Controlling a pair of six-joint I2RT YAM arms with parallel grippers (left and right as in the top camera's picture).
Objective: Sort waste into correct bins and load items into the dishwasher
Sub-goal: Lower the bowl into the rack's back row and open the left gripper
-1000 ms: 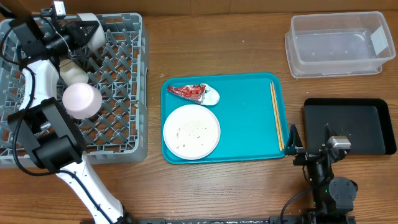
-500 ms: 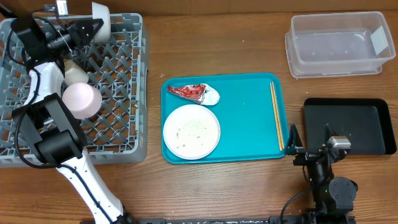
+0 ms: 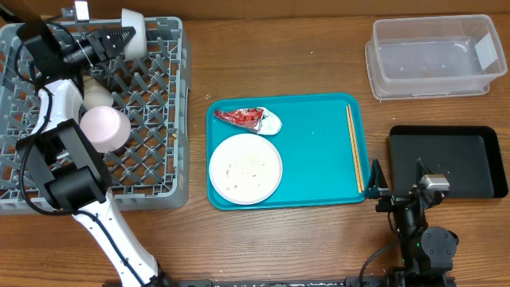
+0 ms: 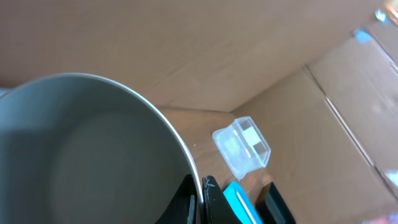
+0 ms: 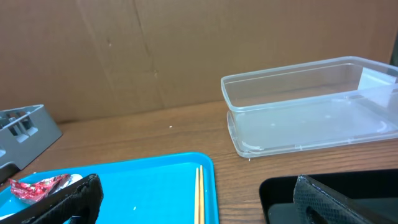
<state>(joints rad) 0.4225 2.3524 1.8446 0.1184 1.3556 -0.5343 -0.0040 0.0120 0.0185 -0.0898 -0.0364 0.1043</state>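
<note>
My left gripper [image 3: 121,36] is shut on the rim of the round white bowl [image 3: 133,21], held tilted on edge over the far edge of the grey dish rack [image 3: 155,119]. The left wrist view has the bowl [image 4: 87,155] filling its left side, rim pinched between the fingers [image 4: 211,202]. Inside the rack are a white cup [image 3: 97,93] and a pinkish bowl [image 3: 104,127]. A white plate [image 3: 245,167] with food grains and a red wrapper [image 3: 241,117] with a napkin lie on the teal tray [image 3: 319,135]. My right gripper [image 3: 397,182] [image 5: 199,208] is open and holds nothing.
Wooden chopsticks [image 3: 355,147] [image 5: 200,193] lie along the teal tray's right side. A clear tub [image 3: 434,56] [image 5: 311,102] stands at the back right, with a black tray [image 3: 446,159] in front of it, next to my right gripper. Cardboard walls stand behind the table.
My left gripper has carried the white bowl a little to the right and farther back over the rack, tipping it more on edge. The right arm has not moved.
</note>
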